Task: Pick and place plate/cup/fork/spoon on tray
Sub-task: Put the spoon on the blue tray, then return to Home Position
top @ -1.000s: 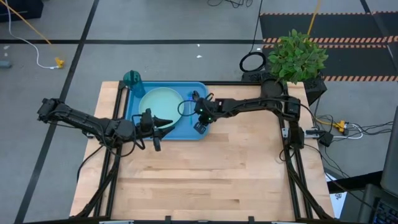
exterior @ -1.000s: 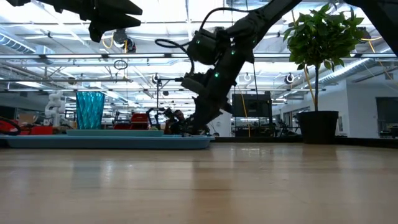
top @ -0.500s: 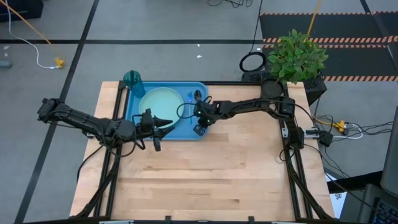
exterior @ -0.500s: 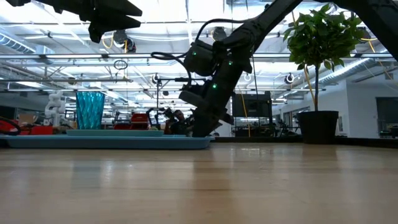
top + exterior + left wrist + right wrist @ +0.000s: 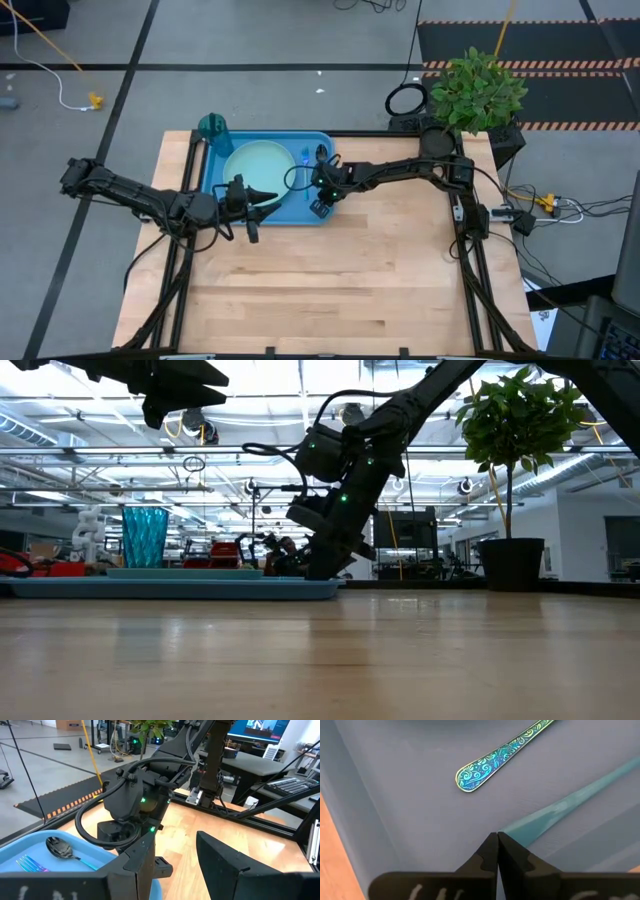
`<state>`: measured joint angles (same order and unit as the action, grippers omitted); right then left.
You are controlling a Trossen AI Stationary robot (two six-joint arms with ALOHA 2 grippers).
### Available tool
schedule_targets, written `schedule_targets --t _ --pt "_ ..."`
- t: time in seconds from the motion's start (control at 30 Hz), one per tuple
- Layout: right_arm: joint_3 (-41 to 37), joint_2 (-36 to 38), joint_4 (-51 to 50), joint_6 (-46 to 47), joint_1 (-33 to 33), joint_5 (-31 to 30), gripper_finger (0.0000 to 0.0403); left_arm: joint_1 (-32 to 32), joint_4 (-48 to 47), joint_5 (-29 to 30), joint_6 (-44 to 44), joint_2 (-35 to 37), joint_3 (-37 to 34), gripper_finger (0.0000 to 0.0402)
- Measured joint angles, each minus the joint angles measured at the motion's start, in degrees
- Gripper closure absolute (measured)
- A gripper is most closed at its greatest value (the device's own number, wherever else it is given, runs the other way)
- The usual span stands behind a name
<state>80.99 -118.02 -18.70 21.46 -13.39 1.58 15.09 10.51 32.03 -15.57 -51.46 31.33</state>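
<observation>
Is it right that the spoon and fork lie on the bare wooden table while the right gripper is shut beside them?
Not quite. The spoon and fork lie in the blue tray, not on the wood; the left wrist view shows it. The right gripper is indeed shut there.

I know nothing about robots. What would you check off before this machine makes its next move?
1. Plate on the tray: ok.
2. Fork lying flat on the tray: ok.
3. Spoon bowl down on the tray: ok.
4. Right pincer released the spoon: ok, shut and empty.
5. Cup fully inside the tray's far corner: cannot tell.
6. Left pincer open and empty, high above the tray: ok.
</observation>
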Motion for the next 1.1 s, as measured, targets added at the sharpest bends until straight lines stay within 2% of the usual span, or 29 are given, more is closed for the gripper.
schedule_targets --t 0.4,0.67,0.8,0.93,1.1 --pt "-0.1 4.8 -2.3 -2.1 0.9 0.1 0.0403 0.1 -0.3 0.0 0.1 0.0 0.0 0.0256" --pt "-2.8 13.4 -3.2 -6.5 7.8 0.0 0.0403 3.0 -1.1 0.0 5.1 2.0 0.0 0.0264" --pt "-8.4 20.5 1.4 -9.1 13.3 -1.7 0.0403 6.2 -7.1 -0.2 6.9 6.5 0.0 0.0310" --pt "-16.4 29.0 9.2 -13.0 18.1 -4.6 0.0403 8.2 -14.6 -0.2 6.2 11.1 0.0 0.0383" --pt "-29.5 40.2 20.7 -16.2 22.2 -4.7 0.0403 10.1 -16.3 -0.1 5.6 14.3 -2.1 0.0389"
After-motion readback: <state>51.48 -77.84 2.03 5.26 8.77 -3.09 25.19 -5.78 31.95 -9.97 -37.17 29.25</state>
